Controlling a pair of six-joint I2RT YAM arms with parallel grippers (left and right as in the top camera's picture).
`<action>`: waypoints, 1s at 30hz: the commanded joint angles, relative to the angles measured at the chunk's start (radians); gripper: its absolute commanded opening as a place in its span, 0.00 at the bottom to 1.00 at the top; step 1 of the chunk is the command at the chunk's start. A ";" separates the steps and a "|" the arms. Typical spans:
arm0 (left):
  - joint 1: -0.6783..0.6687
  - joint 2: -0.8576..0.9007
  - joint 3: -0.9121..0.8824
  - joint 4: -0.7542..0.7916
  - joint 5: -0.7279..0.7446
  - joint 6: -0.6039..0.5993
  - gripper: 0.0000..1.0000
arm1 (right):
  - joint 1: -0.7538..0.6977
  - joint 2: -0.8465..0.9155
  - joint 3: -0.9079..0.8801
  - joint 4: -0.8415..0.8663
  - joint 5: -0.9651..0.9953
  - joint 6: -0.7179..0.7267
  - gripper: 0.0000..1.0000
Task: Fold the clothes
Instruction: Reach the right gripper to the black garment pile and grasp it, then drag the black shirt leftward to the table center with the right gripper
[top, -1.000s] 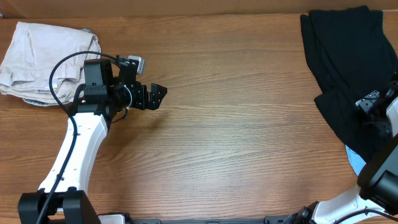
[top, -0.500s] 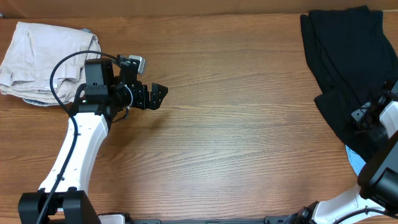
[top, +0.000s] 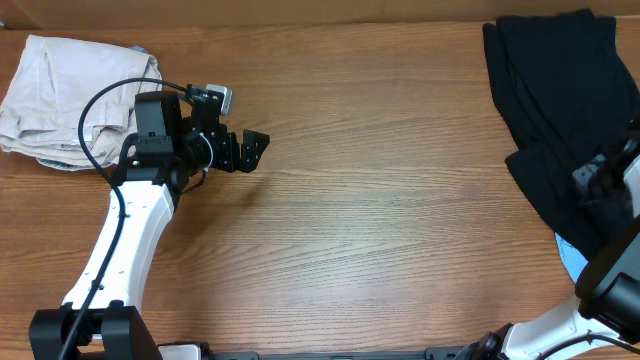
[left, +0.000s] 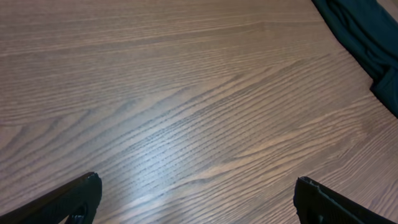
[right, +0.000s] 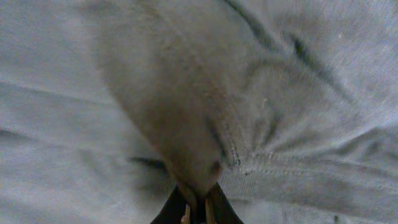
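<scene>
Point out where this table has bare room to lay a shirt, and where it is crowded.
Free: the middle of the table, between the open left gripper and the black clothes. Crowded: right edge, where the right gripper pinches them, and the far-left corner, under beige cloth.

On the table (top: 380, 200), clothes (top: 545, 90) far right (cloth pile (top: 70, 95) far left)

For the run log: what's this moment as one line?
right gripper: shut on black shirt fold | left gripper: open, above table | beige cloth: far-left corner
</scene>
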 joint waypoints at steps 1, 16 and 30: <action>-0.007 0.002 0.015 0.019 -0.006 0.023 1.00 | 0.000 0.002 0.145 -0.070 -0.050 -0.004 0.04; 0.018 -0.031 0.077 0.058 0.010 0.023 0.99 | 0.242 -0.033 0.548 -0.467 -0.568 -0.360 0.04; 0.186 -0.043 0.195 0.016 0.002 0.018 0.97 | 0.965 -0.034 0.539 -0.435 -0.564 -0.358 0.15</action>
